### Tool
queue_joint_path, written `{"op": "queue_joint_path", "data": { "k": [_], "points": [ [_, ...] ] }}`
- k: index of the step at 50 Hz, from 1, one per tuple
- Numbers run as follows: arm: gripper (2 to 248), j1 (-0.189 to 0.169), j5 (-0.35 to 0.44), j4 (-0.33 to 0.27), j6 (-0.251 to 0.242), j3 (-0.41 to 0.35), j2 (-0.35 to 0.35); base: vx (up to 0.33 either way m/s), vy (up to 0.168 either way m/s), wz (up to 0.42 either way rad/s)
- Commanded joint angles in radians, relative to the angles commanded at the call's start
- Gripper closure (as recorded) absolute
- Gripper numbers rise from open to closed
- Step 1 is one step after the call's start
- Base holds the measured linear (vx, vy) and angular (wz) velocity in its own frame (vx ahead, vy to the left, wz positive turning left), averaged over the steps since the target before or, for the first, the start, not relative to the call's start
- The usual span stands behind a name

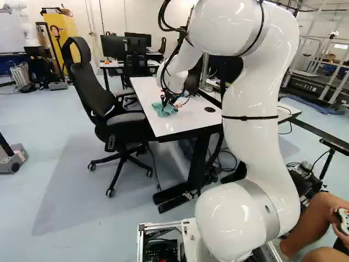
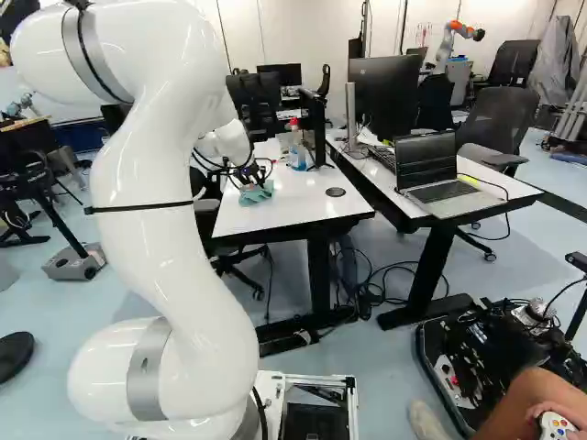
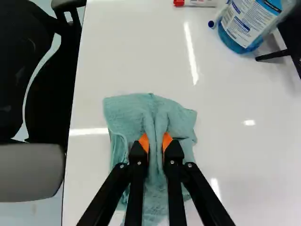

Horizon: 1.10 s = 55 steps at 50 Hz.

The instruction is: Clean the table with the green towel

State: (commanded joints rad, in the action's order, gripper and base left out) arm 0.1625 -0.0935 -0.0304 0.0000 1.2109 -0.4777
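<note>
The black gripper (image 1: 168, 99) is down at the white table (image 1: 188, 121) in the left base view. In the wrist view both orange pads of the gripper (image 3: 155, 143) press a raised fold of the green towel (image 3: 176, 115) from two sides, so it is shut on the towel. The rest of the cloth spreads on the tabletop around and ahead of the fingers. In the right base view the towel (image 2: 257, 193) lies near the table's left edge.
A blue spray bottle (image 3: 247, 23) and a red-capped marker (image 3: 195, 3) stand or lie on the table ahead of the gripper. A black office chair (image 1: 109, 103) is against the table's side. A monitor (image 2: 385, 96) and laptop (image 2: 431, 174) occupy the adjoining desk.
</note>
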Motion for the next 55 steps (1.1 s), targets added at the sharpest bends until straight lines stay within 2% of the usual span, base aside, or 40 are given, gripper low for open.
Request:
{"op": "queue_joint_path", "data": {
  "k": [29, 40, 55],
  "points": [
    [200, 0.081, 0.0, 0.0, 0.0, 0.012, -0.009, 0.0, 0.0, 0.0],
    [200, 0.102, 0.0, 0.0, 0.0, -0.027, 0.021, 0.0, 0.0, 0.0],
    [200, 0.108, 0.0, 0.0, 0.0, -0.107, 0.082, 0.0, 0.0, 0.0]
  ]
}}
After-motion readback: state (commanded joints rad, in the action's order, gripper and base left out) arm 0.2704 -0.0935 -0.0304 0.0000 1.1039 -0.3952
